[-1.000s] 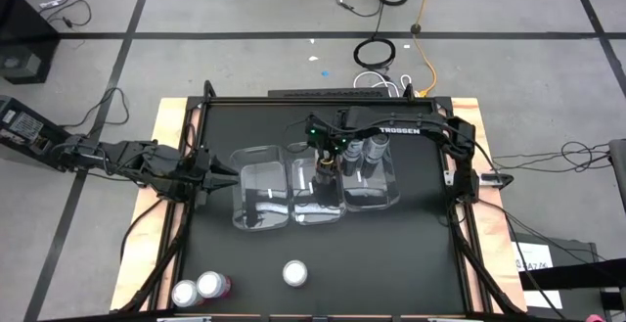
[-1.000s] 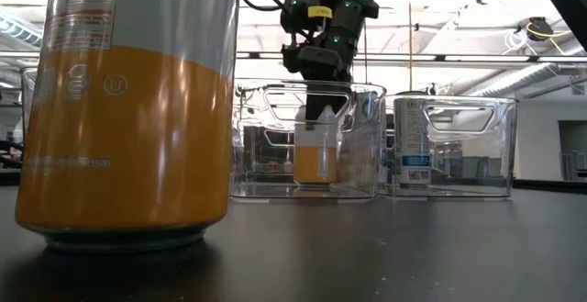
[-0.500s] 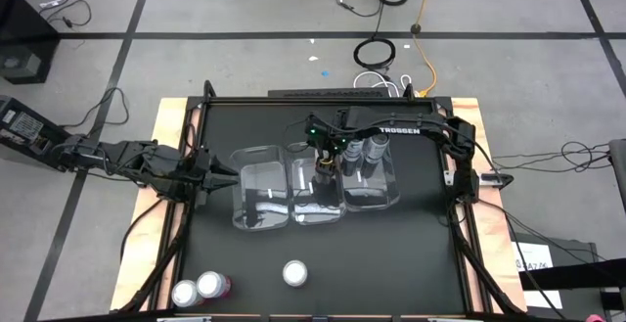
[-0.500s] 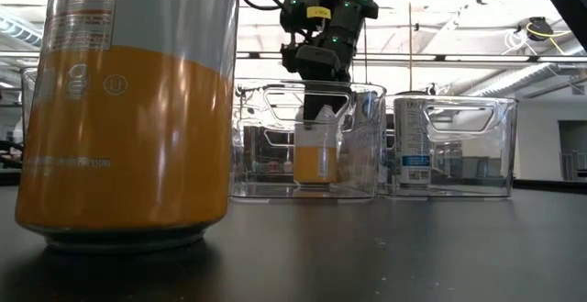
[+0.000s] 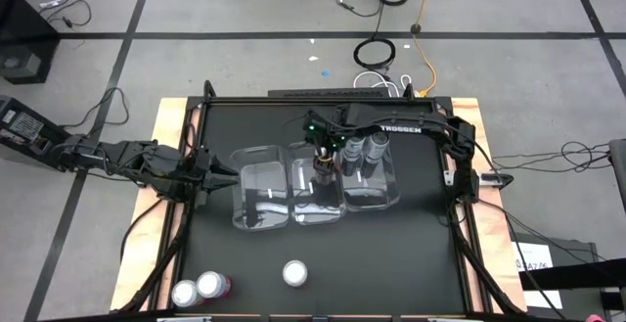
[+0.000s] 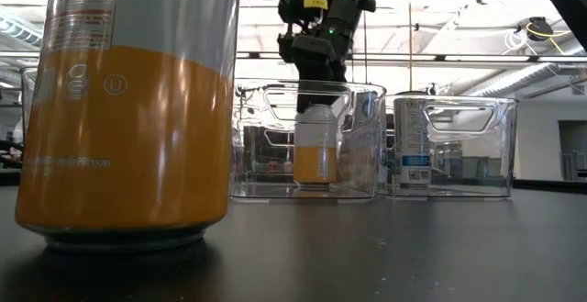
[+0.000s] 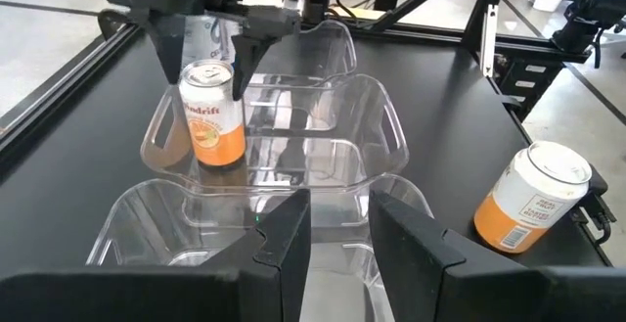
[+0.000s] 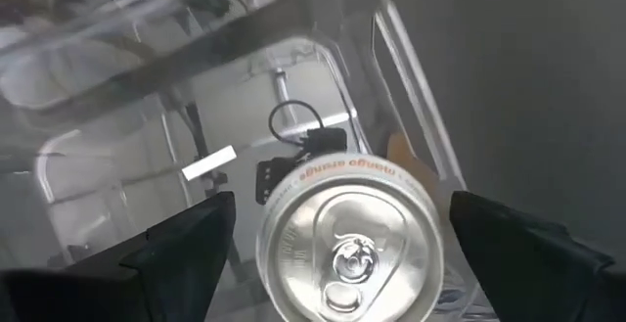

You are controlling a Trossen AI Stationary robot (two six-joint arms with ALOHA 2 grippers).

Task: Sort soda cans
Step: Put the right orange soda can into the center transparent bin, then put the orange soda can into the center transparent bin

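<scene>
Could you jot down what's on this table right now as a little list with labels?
Bins: three clear bins side by side
Middle bin: one orange can, upright
Right bin: two grey cans
Loose cans: orange can; two pink cans
Right gripper: open, above the binned orange can
Left gripper: waiting beside the bins

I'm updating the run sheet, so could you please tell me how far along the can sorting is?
Done: two grey cans stand in one end bin, and an orange can stands in the middle bin.

In hand: the right gripper is open just above that orange can; the left gripper waits beside the empty bin.

Left: another orange can and two pink cans on the table.
</scene>
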